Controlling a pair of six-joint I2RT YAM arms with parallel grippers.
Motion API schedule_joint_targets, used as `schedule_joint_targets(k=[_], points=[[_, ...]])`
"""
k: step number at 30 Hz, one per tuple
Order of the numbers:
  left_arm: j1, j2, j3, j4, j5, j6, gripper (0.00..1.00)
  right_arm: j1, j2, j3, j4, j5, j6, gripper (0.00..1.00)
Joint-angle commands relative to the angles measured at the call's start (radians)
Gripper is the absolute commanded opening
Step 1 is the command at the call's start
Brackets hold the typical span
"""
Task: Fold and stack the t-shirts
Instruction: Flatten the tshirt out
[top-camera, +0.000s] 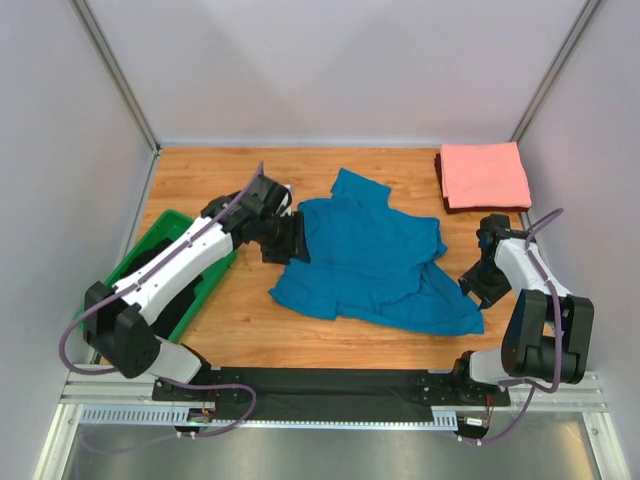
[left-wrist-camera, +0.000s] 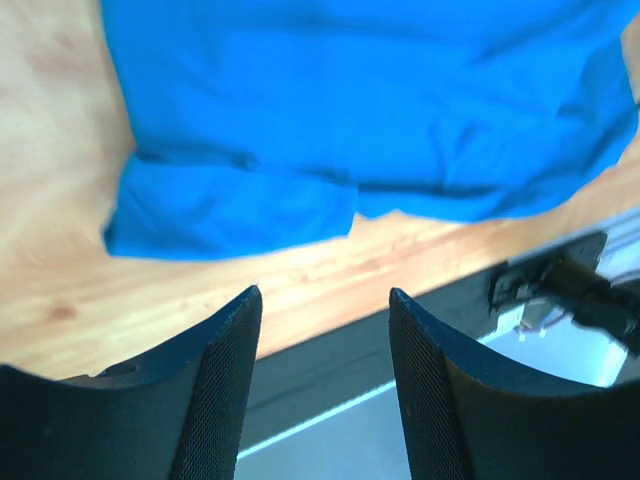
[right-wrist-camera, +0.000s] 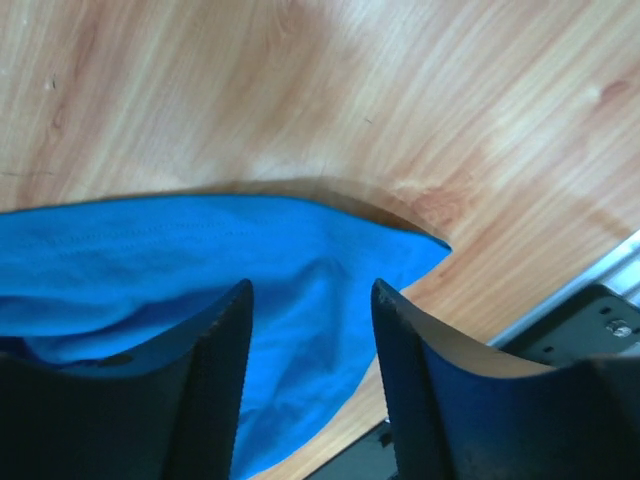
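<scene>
A teal-blue t-shirt (top-camera: 370, 260) lies crumpled and partly spread on the middle of the wooden table. The salmon-pink t-shirt (top-camera: 485, 175) rests folded as a flat rectangle in the back right corner. My left gripper (top-camera: 290, 240) hovers at the blue shirt's left edge. In the left wrist view the left gripper (left-wrist-camera: 325, 300) stands open and empty, with the blue shirt (left-wrist-camera: 370, 110) ahead of it. My right gripper (top-camera: 472, 283) is at the shirt's right lower corner. In the right wrist view the right gripper (right-wrist-camera: 310, 290) is open above that corner of blue cloth (right-wrist-camera: 200, 260), not pinching it.
A green bin (top-camera: 140, 252) sits at the left side under the left arm. A black strip (top-camera: 340, 385) runs along the near table edge between the arm bases. Grey walls enclose the table on three sides.
</scene>
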Motion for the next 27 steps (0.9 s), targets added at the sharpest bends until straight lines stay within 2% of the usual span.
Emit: schedule_joint_targets(k=[1, 5, 8, 12, 17, 20, 22, 27], points=[[-0.049, -0.026, -0.167, 0.071, 0.058, -0.088, 0.61, -0.030, 0.008, -0.026, 0.126, -0.094, -0.017, 0.54], [-0.069, -0.045, -0.272, 0.123, 0.059, -0.110, 0.61, -0.045, 0.039, -0.055, 0.146, -0.073, 0.031, 0.54], [-0.068, 0.032, -0.304, 0.157, 0.026, -0.092, 0.61, -0.070, 0.051, -0.113, 0.229, -0.086, 0.038, 0.53], [-0.066, 0.193, -0.236, 0.063, -0.094, -0.078, 0.63, -0.073, 0.064, -0.164, 0.336, -0.111, 0.012, 0.52], [-0.045, 0.429, -0.113, 0.042, -0.117, -0.055, 0.66, -0.072, 0.108, -0.144, 0.427, -0.157, 0.034, 0.52], [0.001, 0.564, -0.024, 0.002, -0.099, -0.030, 0.66, -0.064, 0.172, -0.090, 0.476, -0.213, 0.020, 0.52], [0.041, 0.628, 0.045, -0.032, -0.115, -0.016, 0.66, -0.056, 0.249, 0.006, 0.443, -0.218, -0.011, 0.52], [0.118, 0.678, 0.211, -0.076, -0.068, 0.007, 0.63, -0.056, 0.337, 0.237, 0.332, -0.224, -0.095, 0.54]])
